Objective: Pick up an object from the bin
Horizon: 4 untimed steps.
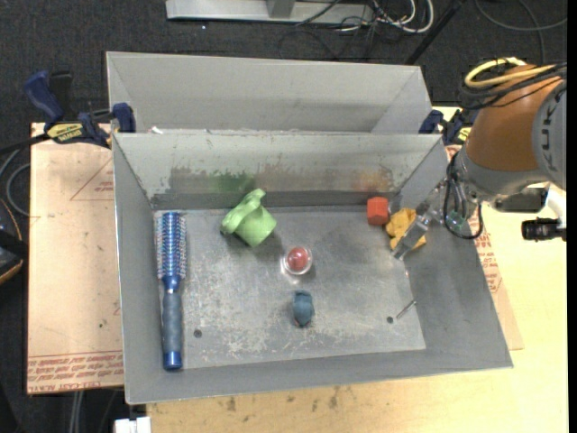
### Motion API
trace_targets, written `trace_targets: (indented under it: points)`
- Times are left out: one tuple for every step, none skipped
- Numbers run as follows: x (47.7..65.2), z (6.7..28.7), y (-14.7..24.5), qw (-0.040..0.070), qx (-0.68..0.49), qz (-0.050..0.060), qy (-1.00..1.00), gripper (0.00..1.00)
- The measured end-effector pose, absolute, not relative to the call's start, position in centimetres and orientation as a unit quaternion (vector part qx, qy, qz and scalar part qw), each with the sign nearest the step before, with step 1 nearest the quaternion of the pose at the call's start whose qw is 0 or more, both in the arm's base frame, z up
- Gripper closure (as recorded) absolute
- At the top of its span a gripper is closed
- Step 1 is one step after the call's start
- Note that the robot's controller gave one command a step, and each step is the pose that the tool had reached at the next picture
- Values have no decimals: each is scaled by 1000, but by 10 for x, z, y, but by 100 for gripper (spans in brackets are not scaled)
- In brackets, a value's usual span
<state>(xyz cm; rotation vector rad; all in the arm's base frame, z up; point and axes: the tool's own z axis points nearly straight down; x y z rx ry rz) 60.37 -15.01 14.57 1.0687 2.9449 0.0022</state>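
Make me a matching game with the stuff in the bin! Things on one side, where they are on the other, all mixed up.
Things:
1. long blue plastic hairbrush
2. crumpled light green soft thing
3. small orange block
4. small dark blue lump

Places:
A. far right, beside a yellow thing
B. in the middle, just in front of the clear ball with red inside
C. along the left side
D. at the back, left of the middle

Pairs: 1-C, 2-D, 3-A, 4-B

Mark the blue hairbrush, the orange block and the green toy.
Hairbrush (171, 246): camera view, on the bristle head.
Orange block (378, 210): camera view, on its top face.
Green toy (251, 223): camera view, on its body.
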Motion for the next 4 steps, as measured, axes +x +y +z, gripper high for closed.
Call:
trace_targets:
  points:
    - [641,92,-143,1,352,7,936,0]
    - [638,92,-149,1,355,1,935,100]
    - [649,301,-153,6,350,1,937,100]
    - [622,270,-145,-1,223,0,975,100]
